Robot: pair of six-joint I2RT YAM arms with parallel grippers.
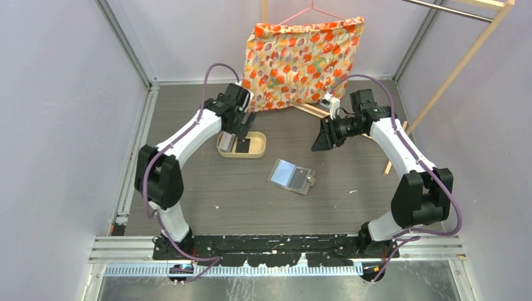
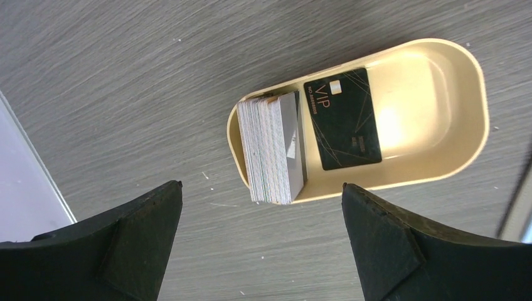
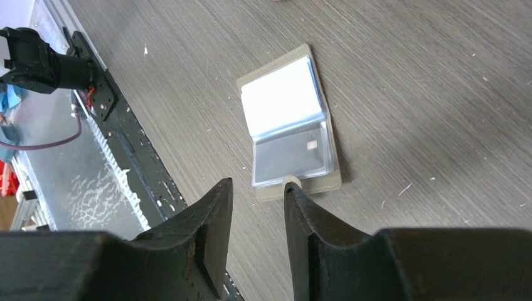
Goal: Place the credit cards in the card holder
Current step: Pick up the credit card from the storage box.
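A tan oval tray [image 1: 260,149] holds the credit cards. In the left wrist view the tray [image 2: 478,81] holds a stack of pale cards [image 2: 271,150] standing on edge and a black VIP card [image 2: 342,119] lying flat. My left gripper [image 1: 241,133] hangs above the tray, wide open and empty [image 2: 261,186]. The grey card holder [image 1: 292,175] lies open on the table, clear pockets up; it also shows in the right wrist view [image 3: 288,132]. My right gripper [image 1: 324,137] hovers just behind it and slightly to the right, jaws a little apart and empty [image 3: 257,183].
A floral cloth [image 1: 304,59] hangs on a hanger at the back. A wooden rack [image 1: 464,63] stands at the back right, with sticks on the table beneath it. The black base rail [image 1: 282,241] runs along the near edge. Grey walls close in both sides.
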